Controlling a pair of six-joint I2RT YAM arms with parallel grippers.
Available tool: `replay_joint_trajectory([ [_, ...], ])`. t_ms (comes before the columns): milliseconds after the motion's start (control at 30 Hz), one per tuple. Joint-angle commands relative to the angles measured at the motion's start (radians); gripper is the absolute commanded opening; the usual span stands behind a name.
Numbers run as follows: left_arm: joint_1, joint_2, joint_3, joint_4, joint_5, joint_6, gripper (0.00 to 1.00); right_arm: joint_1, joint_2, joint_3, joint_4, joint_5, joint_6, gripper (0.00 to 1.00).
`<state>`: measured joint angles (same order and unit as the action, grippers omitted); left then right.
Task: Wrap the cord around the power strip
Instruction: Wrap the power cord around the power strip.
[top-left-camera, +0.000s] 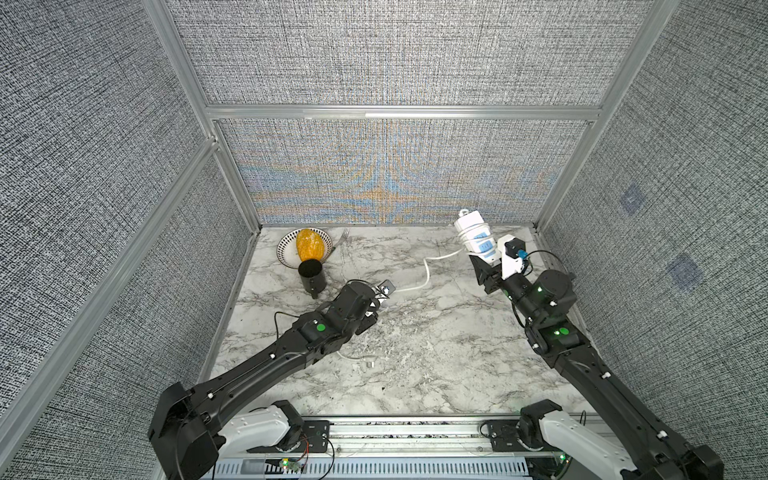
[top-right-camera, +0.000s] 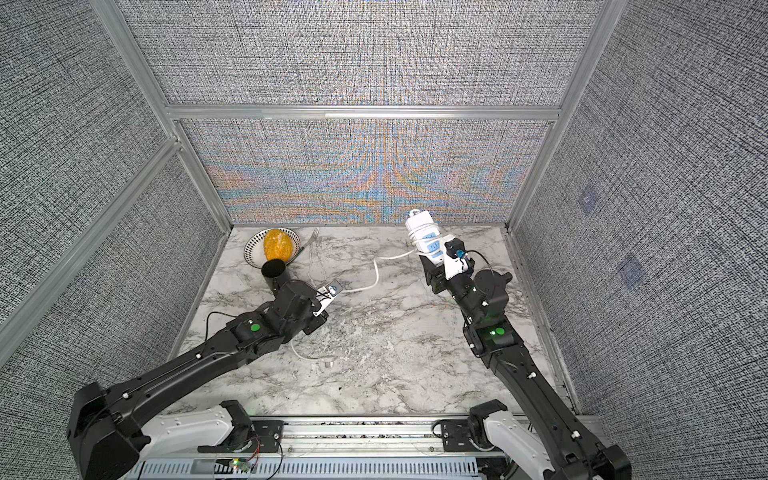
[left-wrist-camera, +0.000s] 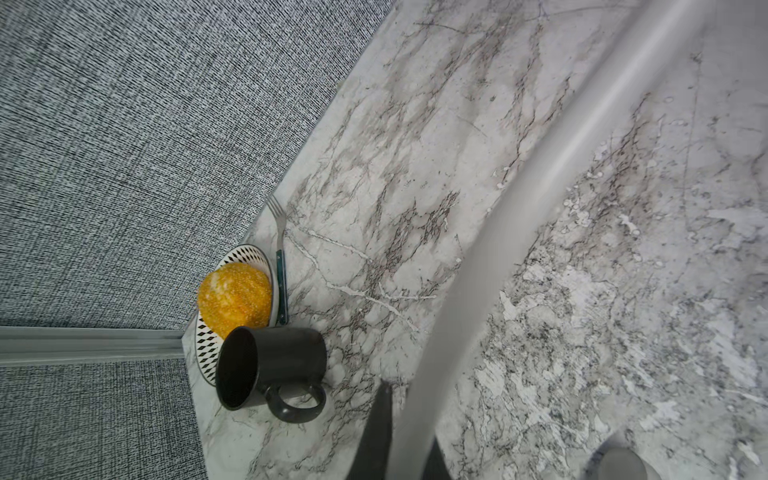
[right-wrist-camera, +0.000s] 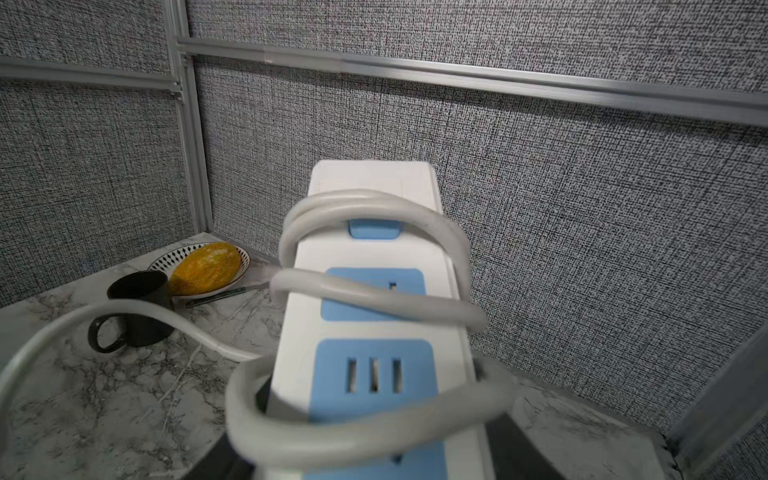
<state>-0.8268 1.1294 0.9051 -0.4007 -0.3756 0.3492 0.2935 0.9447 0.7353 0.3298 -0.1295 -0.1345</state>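
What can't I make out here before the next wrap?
- Left fingers: left wrist view, cut off by the bottom edge; the blurred cord covers their grip.
- Cord between the left gripper and plug: both top views, hidden under the left arm.
- Right fingers: right wrist view, blurred, cut by the edge, behind a cord loop.
- Underside of the strip: unseen in every view, so the turn count is unclear.

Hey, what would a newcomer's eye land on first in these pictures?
The white and blue power strip, held up near the back right wall by the right hand, with loops of cord already wound around it. The loose cord hangs above the marble table to the left hand, shut on it. In the back left corner, a bright yellow gourd sits in a patterned bowl behind a black mug.
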Motion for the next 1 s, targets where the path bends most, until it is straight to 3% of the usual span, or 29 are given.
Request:
replay_joint_trajectory([
  [0, 0.002, -0.057, 0.029, -0.049, -0.025, 0.045, 0.01, 0.0, 0.032, 0.027, -0.087, 0.073, -0.051, 0.0],
  [133, 0.002, -0.128, 0.063, -0.034, -0.05, 0.08, 0.0, 0.001, 0.081, 0.05, -0.161, 0.081, -0.092, 0.0],
  [500, -0.004, -0.101, 0.283, -0.122, 0.176, 0.187, 0.0, 0.061, 0.236, 0.114, -0.324, 0.032, -0.209, 0.0],
  [833, -0.013, -0.009, 0.48, -0.157, 0.176, 0.369, 0.0, 0.15, 0.281, 0.077, -0.406, -0.163, -0.369, 0.0],
  [967, -0.007, 0.04, 0.544, -0.166, 0.134, 0.439, 0.0, 0.182, 0.267, 0.035, -0.445, -0.303, -0.432, 0.0],
])
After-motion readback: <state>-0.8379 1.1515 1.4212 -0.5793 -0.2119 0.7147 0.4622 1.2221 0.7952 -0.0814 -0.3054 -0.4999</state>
